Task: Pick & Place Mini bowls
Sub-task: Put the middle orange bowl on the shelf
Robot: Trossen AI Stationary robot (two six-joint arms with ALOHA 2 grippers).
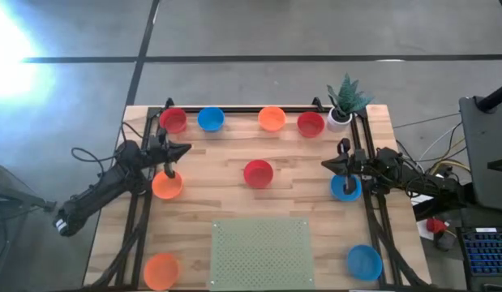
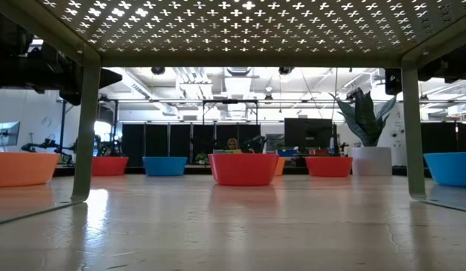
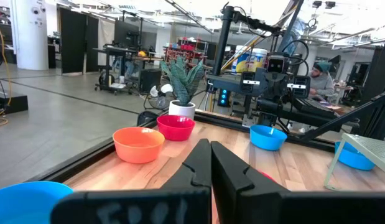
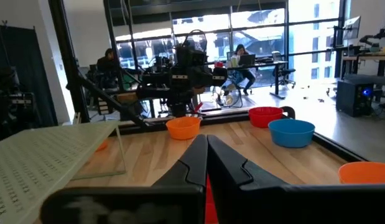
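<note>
While both arms sit parked at the table's sides, the high view lays out all nine bowls on the wooden table (image 1: 210,191). Along the twelve o'clock edge run a red bowl (image 1: 173,120), a blue bowl (image 1: 210,119), an orange bowl (image 1: 272,118) and a second red bowl (image 1: 311,124), with the plant pot (image 1: 340,116) just beside it at one o'clock. Dead centre sits the middle red bowl (image 1: 258,173). At nine o'clock, the left gripper (image 1: 183,149) is pinched tight, holding nothing, and the left orange bowl (image 1: 167,186) sits just beside that arm. At three o'clock, the right gripper (image 1: 325,165) is also closed and empty, with the right blue bowl (image 1: 345,187) close by. At seven o'clock there's the corner orange bowl (image 1: 161,270), at five o'clock the corner blue bowl (image 1: 364,262), and at six o'clock the perforated plate (image 1: 262,254).

Down in the low view, the middle red bowl (image 2: 244,168) stands upright at centre, bowls strung across behind it, the perforated plate (image 2: 248,26) overhead.

Over to the left wrist view: fingers (image 3: 198,168) pressed together, pointing across to the orange bowl (image 3: 139,144) and second red bowl (image 3: 176,127) by the plant pot (image 3: 181,107).

Right wrist view: fingers (image 4: 195,163) shut, the left orange bowl (image 4: 183,127) ahead, people at desks far behind.
</note>
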